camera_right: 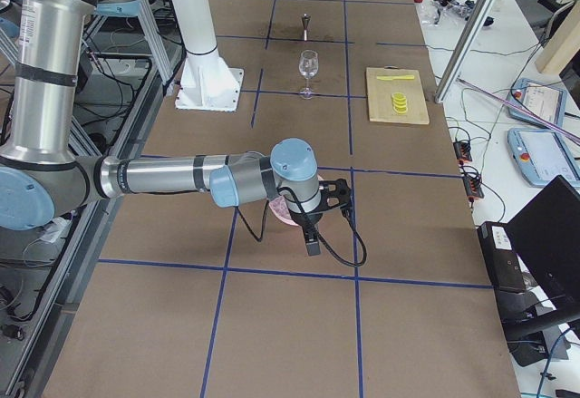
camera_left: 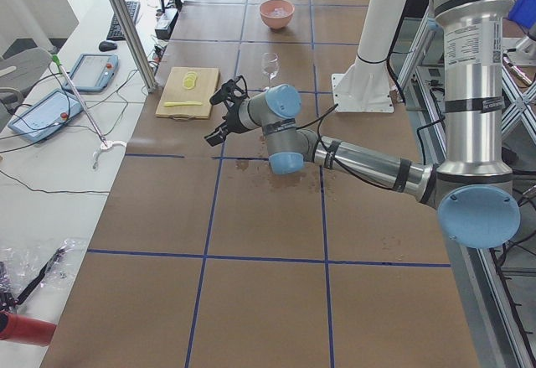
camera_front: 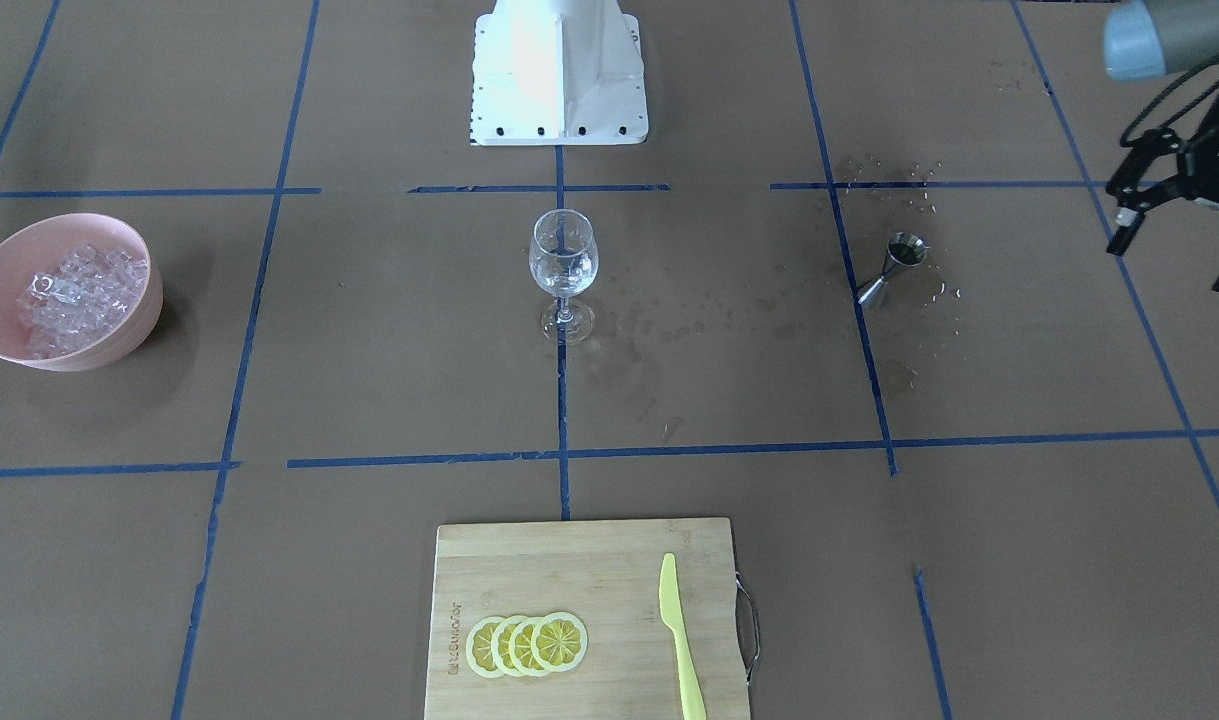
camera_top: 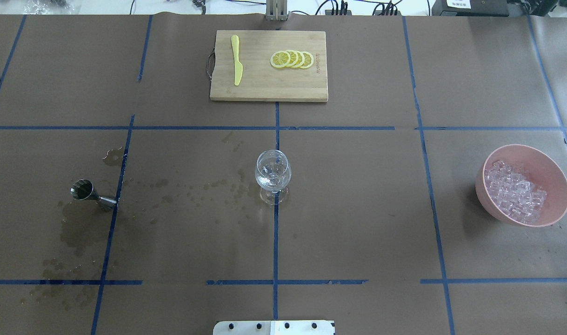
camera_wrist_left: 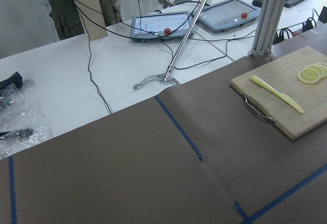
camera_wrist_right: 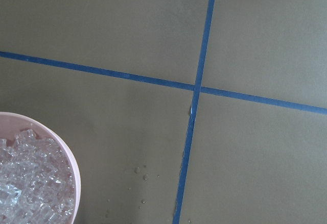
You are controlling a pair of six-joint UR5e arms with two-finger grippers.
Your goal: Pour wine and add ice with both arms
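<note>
A clear wine glass (camera_front: 563,265) stands upright at the table's middle (camera_top: 273,174). Any wine in it is hard to see. A pink bowl (camera_front: 119,335) holds a heap of clear ice cubes (camera_front: 79,295), also in the overhead view (camera_top: 516,193). A steel jigger (camera_front: 894,268) stands among wet stains (camera_top: 90,192). My left gripper (camera_front: 1174,255) is open and empty, raised beside the jigger and clear of it. My right gripper (camera_right: 328,217) hangs beside the bowl. It is open. Its wrist view shows the bowl's rim (camera_wrist_right: 76,183).
A bamboo cutting board (camera_top: 264,88) on the operators' side carries several lemon slices (camera_top: 292,59) and a yellow plastic knife (camera_top: 236,65). The white base block (camera_front: 559,80) is behind the glass. Blue tape lines cross the brown table cover.
</note>
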